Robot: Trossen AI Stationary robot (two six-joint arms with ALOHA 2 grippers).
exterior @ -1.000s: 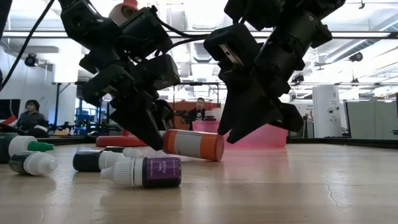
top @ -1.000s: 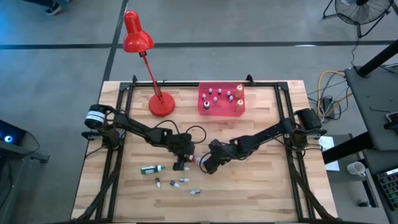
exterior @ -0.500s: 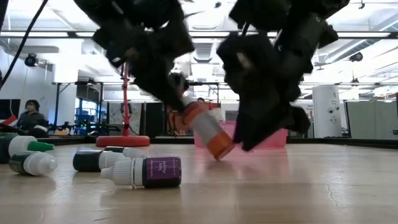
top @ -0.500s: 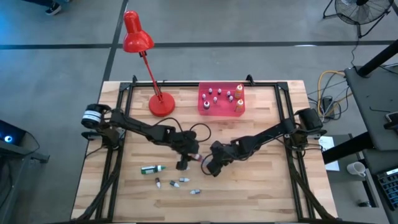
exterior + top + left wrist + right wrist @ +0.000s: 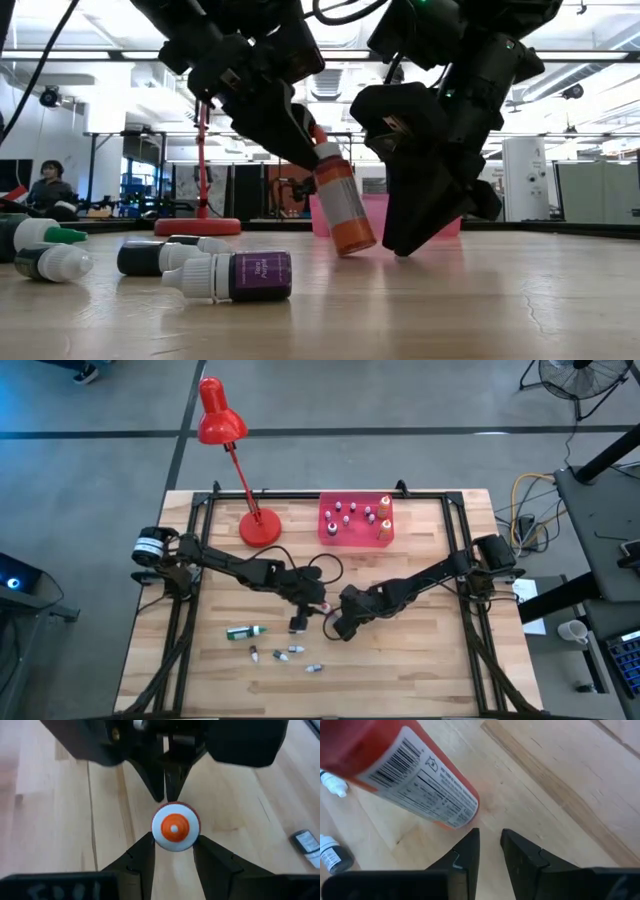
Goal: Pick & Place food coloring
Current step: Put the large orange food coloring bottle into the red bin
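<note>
An orange-red food coloring bottle [image 5: 340,210] with a white, orange-tipped cap stands tilted near the table's middle. My left gripper [image 5: 175,840] is shut on its upper end. My right gripper [image 5: 490,837] stands just right of the bottle's bottom, fingers pointing steeply down with a narrow gap and nothing between them. A dark green bottle [image 5: 243,631] and several tiny bottles [image 5: 285,653] lie on their sides nearer the front. More bottles stand upright in the pink tray [image 5: 330,532]. My left gripper pinches the bottle's white cap [image 5: 159,834] between its two fingers [image 5: 142,855], one on each side. The fingers slant down from the table's left. The bottle leans with its cap end up and its bottom edge [image 5: 352,246] on the table. My right gripper has one fingertip [image 5: 471,836] right beside the bottle's bottom rim [image 5: 462,822]; whether it touches, I cannot tell.
A red desk lamp [image 5: 258,528] stands on the far left part of the table. A purple-labelled bottle [image 5: 245,277] and dark bottles [image 5: 150,257] lie in front of the grippers. Bare wood shows toward the near right.
My left gripper has gone up with the bottle's cap end. The bottle, which lay flat on the table, has tipped nearly upright, its bottom staying on the wood beside my right gripper.
</note>
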